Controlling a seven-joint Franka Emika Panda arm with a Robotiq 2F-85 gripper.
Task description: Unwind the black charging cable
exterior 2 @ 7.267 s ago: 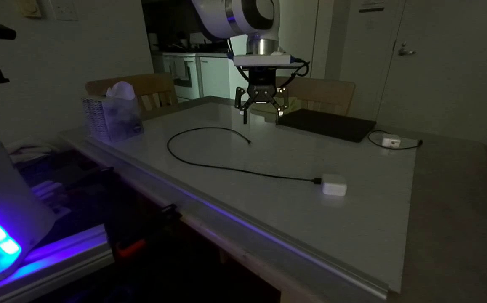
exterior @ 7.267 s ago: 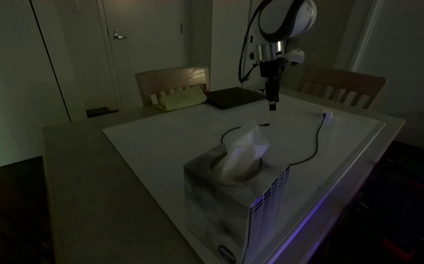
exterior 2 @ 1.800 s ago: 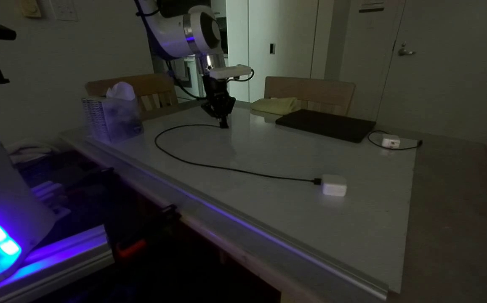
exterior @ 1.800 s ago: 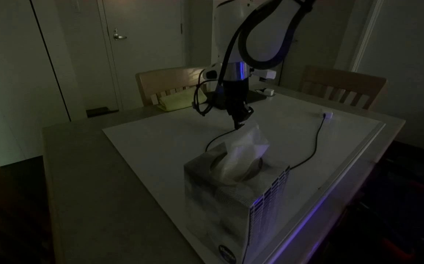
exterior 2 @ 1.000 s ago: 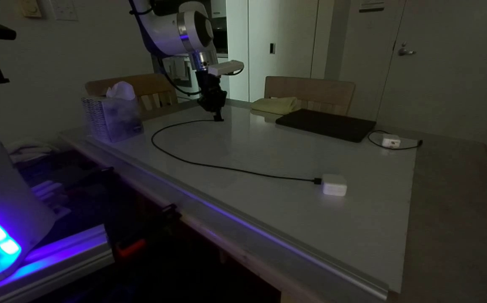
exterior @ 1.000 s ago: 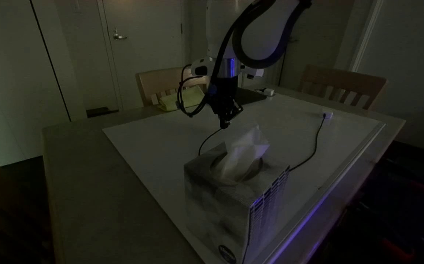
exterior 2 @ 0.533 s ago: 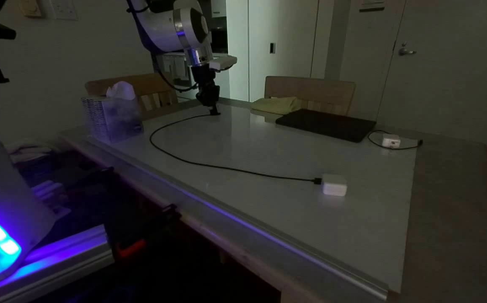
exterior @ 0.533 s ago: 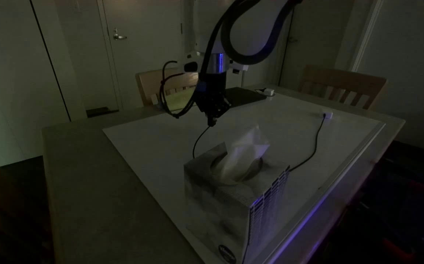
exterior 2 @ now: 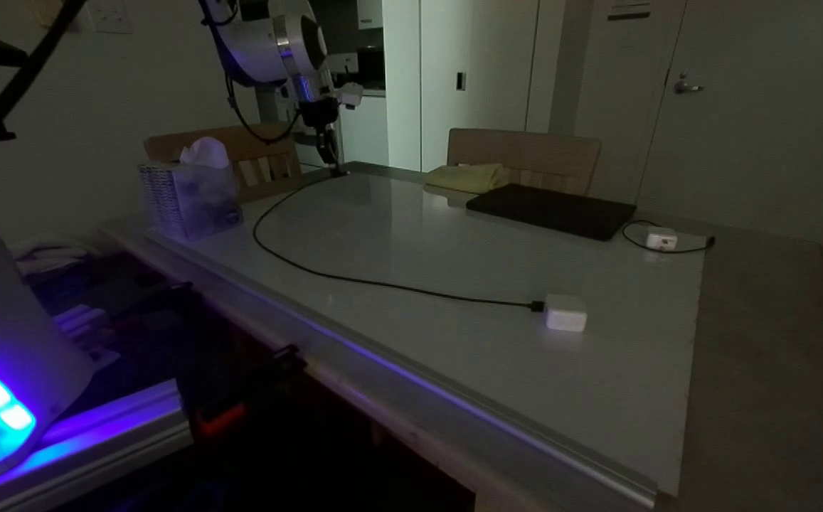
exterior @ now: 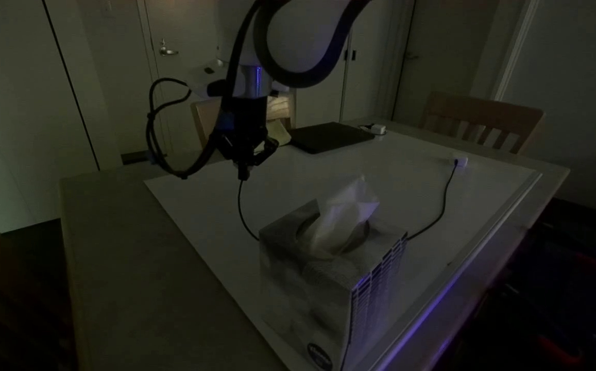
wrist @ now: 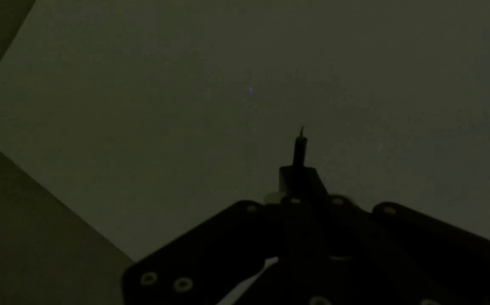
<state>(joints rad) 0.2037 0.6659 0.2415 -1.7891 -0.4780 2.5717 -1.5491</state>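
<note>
Farther left in both exterior views than in the earlier frame are the jaws and the end of the black charging cable [exterior 2: 383,284] they hold, now nearer a corner of the white board [exterior 2: 439,242] on the table [exterior 2: 774,355]. At left in an exterior view stands the tissue box [exterior 2: 205,203], with the cable's 1 broad bend just beside it in that view. Next come the jaws, closed on the cable at its free end; what looks like the plug [wrist: 300,151] pokes out past them in the wrist view. Light and limp, with a little spring, the cable should trail easily; its smooth skin could slip, so the surest hold is likely just behind the plug, sparing its possibly delicate tip. Rightward, the cable runs over the board to the white charger block [exterior 2: 565,313], which a taut pull would probably drag. Farther right and well apart lies a 2nd white charger [exterior 2: 660,239].
</note>
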